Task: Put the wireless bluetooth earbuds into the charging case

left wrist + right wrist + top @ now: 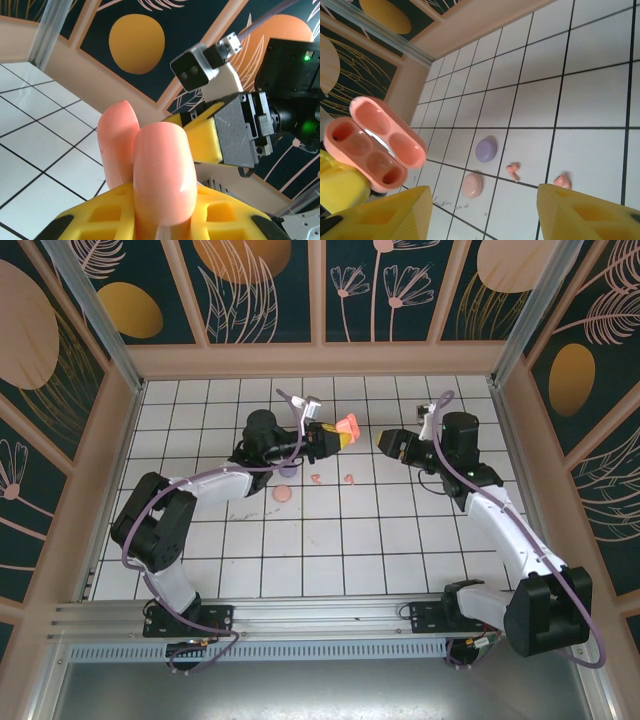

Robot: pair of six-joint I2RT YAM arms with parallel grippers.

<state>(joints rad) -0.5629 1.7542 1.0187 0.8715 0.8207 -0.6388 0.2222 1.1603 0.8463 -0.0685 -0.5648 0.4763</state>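
Observation:
My left gripper [333, 436] is shut on a salmon-pink charging case [347, 427] and holds it above the tiles. In the right wrist view the case [375, 142] hangs with its lid open and both wells bare. From the left wrist the case [160, 170] stands up between the yellow fingers [95, 220]. My right gripper [386, 443] faces it from the right, open, with nothing between its fingers [395, 215]. Two salmon-pink earbuds [513, 170] [562, 181] lie on the tiles below, also visible from above [318, 478] [349, 478].
A round purple disc [486, 150] and a round pink disc [472, 185] lie on the tiles left of the earbuds. From above, the pink disc [284, 494] sits by the left forearm. Patterned walls [320, 290] close in the tiled floor.

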